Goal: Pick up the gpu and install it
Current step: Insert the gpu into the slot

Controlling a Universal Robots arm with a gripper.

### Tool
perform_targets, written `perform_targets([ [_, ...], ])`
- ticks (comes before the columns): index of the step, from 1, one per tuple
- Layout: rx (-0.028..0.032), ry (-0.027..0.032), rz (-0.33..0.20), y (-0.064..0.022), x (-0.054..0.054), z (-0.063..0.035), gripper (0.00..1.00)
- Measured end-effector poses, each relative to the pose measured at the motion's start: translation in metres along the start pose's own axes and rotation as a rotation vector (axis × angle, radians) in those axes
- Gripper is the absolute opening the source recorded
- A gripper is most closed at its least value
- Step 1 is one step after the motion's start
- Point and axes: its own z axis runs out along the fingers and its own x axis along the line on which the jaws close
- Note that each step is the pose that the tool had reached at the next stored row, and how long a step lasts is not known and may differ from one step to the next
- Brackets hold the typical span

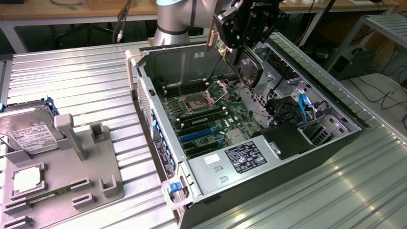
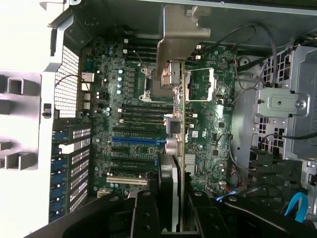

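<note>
- Black gripper (image 1: 237,53) is hanging in the upper middle of the exterior frame, above the open computer case (image 1: 190,191). Its jaws are pressing in narrowly on the two faces of the gpu (image 1: 250,71) and are gripping nothing else.
- In the exterior view the gpu is hanging directly beneath the gripper, tilted a little, with its round black fan face showing to the camera. It is hovering just inside the case's open top and is standing clear of the green motherboard (image 1: 203,114) below.
- In the wrist view the gpu (image 2: 171,173) is showing edge-on as a thin line running out from between the fingers (image 2: 143,213) of the gripper (image 2: 176,213). Its silver bracket (image 2: 181,34) is sitting at the end farthest from the gripper.
- Along that same line of sight the card is crossing over the motherboard (image 2: 124,99), close beside the CPU socket (image 2: 200,84). The blue slots (image 2: 136,140) are lying uncovered to one side, and the card is not sitting in any slot.
- In the exterior view the CPU socket (image 1: 213,93) is lying near the middle of the frame, below the hanging card and towards the exterior view's left.
- A silver hard drive (image 1: 25,131) is resting on a grey fixture (image 1: 95,167) at the lower left of the exterior frame, well apart from the case, on the ribbed metal table (image 1: 76,76).
</note>
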Motion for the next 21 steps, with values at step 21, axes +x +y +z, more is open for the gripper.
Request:
perform_targets([
  [21,-0.0026,0.0049,-0.120,-0.0001,0.0000,0.0000,0.28],
])
